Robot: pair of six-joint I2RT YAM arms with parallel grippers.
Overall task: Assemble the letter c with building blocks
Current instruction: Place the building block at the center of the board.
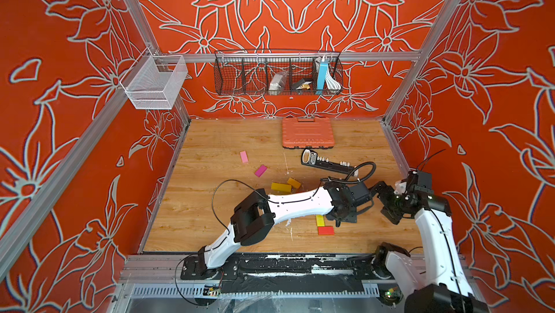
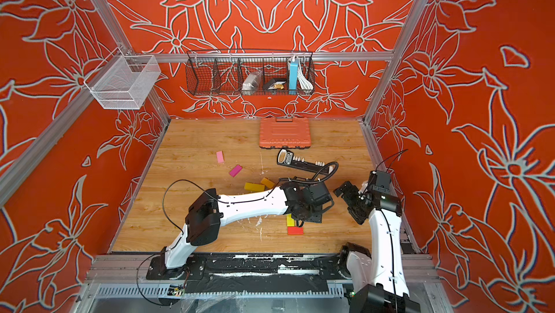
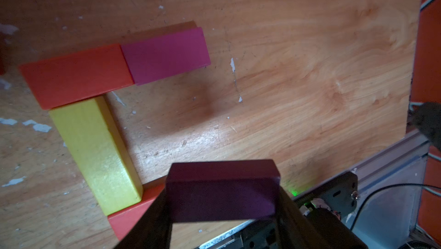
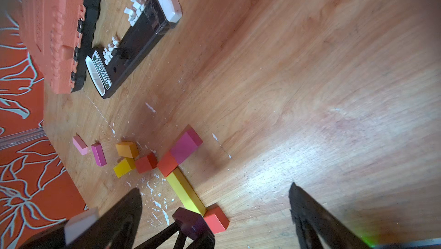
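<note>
The left end effector [image 3: 222, 202] pinches a purple block [image 3: 222, 188] by its two short ends, its fingers [image 3: 152, 214] pressed against the block. It holds the block low over the surface [image 1: 186, 221], near the front edge and right of the middle. The block does not rest on the wood. There a partly built letter lies flat. An orange-red block [image 3: 76, 75] and a dark magenta block [image 3: 164, 55] lie end to end in one line. A long yellow block [image 3: 95, 154] runs off at a right angle, with one end against the orange-red block. A red block [image 3: 128, 219] sits at the yellow block's other end. The purple block is just beside the red block, on the same side as the dark magenta block. In both top views the left arm hides most of this, so only part of the long yellow block and the red block show. The right end effector [image 1: 386, 202] hovers near the right edge, spread wide and holding nothing. Loose pieces lie around the middle of the surface: a pink block [image 1: 244, 157], a bright magenta block [image 1: 260, 170], a short yellow block [image 1: 280, 187], an orange block [image 1: 293, 182] and a small red block [image 4: 145, 163]. An orange case [image 1: 307, 132] sits at the far edge, and a black bar [image 1: 327, 163] lies just in front of it.
</note>
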